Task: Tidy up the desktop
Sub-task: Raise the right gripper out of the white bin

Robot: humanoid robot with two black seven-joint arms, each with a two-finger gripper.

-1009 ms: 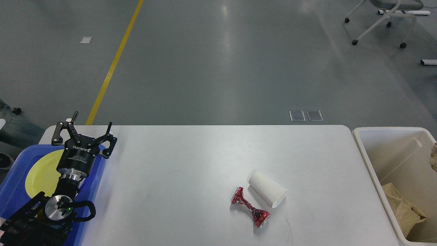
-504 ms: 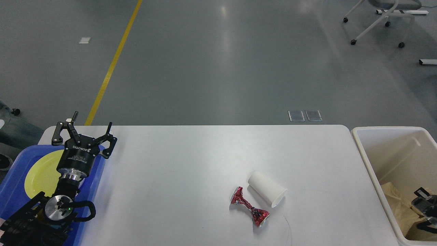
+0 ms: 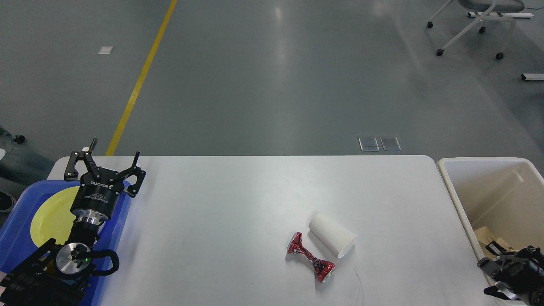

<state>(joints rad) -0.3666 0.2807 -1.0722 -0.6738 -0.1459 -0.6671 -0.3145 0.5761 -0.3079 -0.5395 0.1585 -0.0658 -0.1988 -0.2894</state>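
Note:
The desktop [image 3: 238, 204] is a white table with rounded corners. A white paper cup [image 3: 332, 240] lies on its side right of centre. Beside the cup, on its near left, is a crushed red can [image 3: 310, 257]. My left gripper [image 3: 114, 149] hovers open over the table's far left corner, above the blue tray, with nothing between its fingers. My right gripper [image 3: 497, 272] shows as a dark shape at the bottom right, over the bin's near edge. Its fingers are spread open.
A blue tray [image 3: 15, 242] holding a yellow plate [image 3: 49, 216] sits at the left edge, under my left arm. A cream bin [image 3: 480, 163] with crumpled brown paper [image 3: 486, 238] inside stands at the table's right end. Grey floor and a wheeled chair [image 3: 467, 25] lie beyond.
My right arm has come into view at the bottom right and moved left over the bin's near edge. The left arm, cup and can have not moved.

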